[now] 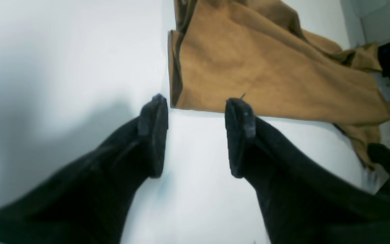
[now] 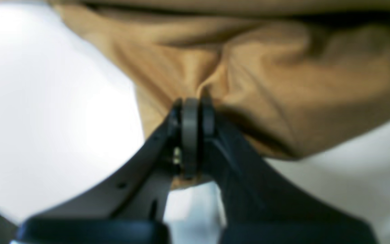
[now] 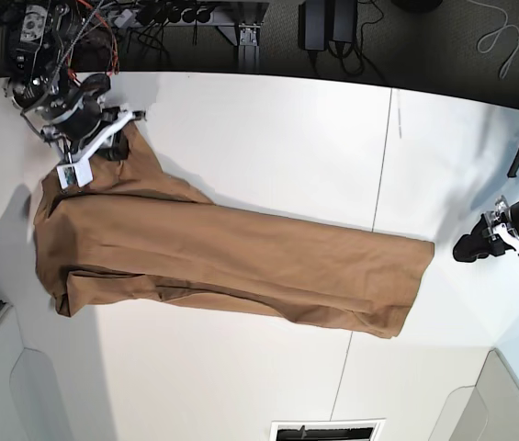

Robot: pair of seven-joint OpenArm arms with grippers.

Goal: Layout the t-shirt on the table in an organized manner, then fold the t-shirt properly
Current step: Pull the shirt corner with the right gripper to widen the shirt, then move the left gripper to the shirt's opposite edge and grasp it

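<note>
The tan t-shirt (image 3: 231, 253) lies stretched in a long, loosely folded band across the white table (image 3: 268, 147). In the base view my right gripper (image 3: 117, 140) is at the shirt's far left corner. The right wrist view shows that gripper (image 2: 191, 105) shut on a bunched fold of the t-shirt (image 2: 283, 101). My left gripper (image 3: 468, 248) hovers just off the shirt's right end. In the left wrist view it (image 1: 196, 101) stands open, its fingertips (image 1: 154, 112) just short of the edge of the t-shirt (image 1: 266, 74), nothing between them.
Grey-white bins sit at the front left corner (image 3: 20, 386) and front right corner (image 3: 507, 404). A thin dark seam (image 3: 383, 156) crosses the table. A slotted vent (image 3: 328, 430) lies at the front edge. Cables and gear (image 3: 176, 14) line the back.
</note>
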